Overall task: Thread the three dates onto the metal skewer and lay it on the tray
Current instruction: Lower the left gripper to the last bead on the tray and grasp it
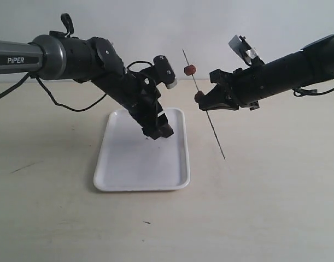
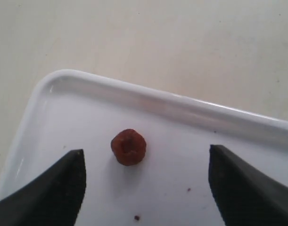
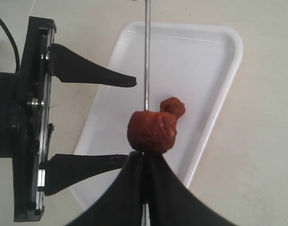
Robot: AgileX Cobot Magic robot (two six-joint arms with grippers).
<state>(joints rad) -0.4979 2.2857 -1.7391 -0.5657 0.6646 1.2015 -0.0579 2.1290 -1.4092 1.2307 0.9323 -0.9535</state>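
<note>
The white tray [image 1: 134, 164] lies on the table at centre. My left gripper [image 1: 158, 131] hangs open just above its far right part. In the left wrist view one date [image 2: 128, 147] lies on the tray [image 2: 158, 101] between the spread fingers [image 2: 54, 188], touching neither. To the right of the tray my right gripper [image 1: 202, 101] is shut on the metal skewer [image 1: 213, 131], held steeply tilted in the air. Two dates are threaded on it: one high up [image 1: 190, 69], one at the fingertips [image 1: 199, 97]. The right wrist view shows a threaded date [image 3: 152, 131] against the gripper [image 3: 144, 155], and a smaller date [image 3: 174, 107] behind it over the tray [image 3: 200, 61].
The beige table [image 1: 265, 207] stretches around the tray. A black cable [image 1: 74, 103] droops from the left arm in a loop in the air. Small dark crumbs [image 2: 136, 217] lie on the tray near the left gripper.
</note>
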